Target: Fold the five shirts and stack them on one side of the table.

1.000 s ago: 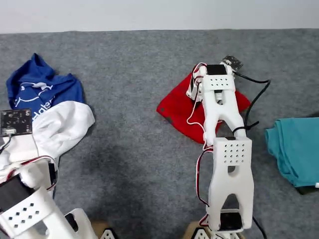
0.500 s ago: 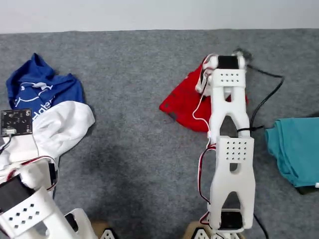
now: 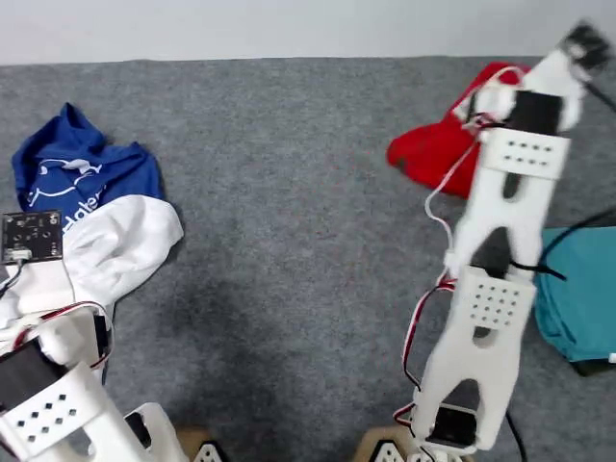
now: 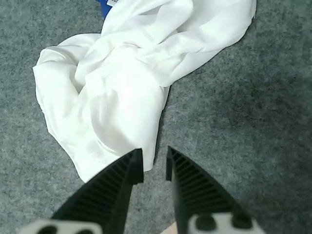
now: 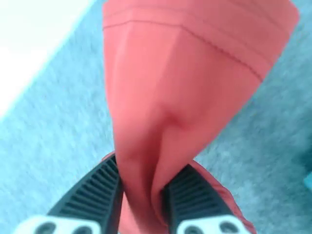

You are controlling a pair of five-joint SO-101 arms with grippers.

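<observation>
Near the counter's (image 3: 289, 241) far edge, the right gripper (image 5: 146, 165) clamps the red shirt (image 3: 433, 154) (bunched up); the left gripper (image 4: 155, 163), slightly parted, hovers by the white shirt (image 4: 122, 97)

The red shirt (image 3: 433, 154) at one o'clock is red with a small dark mark. At nine o'clock, the blue shirt (image 3: 125, 173) carries white print and the white shirt (image 3: 125, 241) is plain. At four o'clock, the teal shirt (image 3: 577, 298) is plain. The table (image 3: 279, 192) is mottled grey.

Not much to read here: you've got white print on the crumpled blue cotton shirt (image 3: 72, 178), partly under the rumpled white shirt (image 3: 120, 241), too creased to make out.
</observation>
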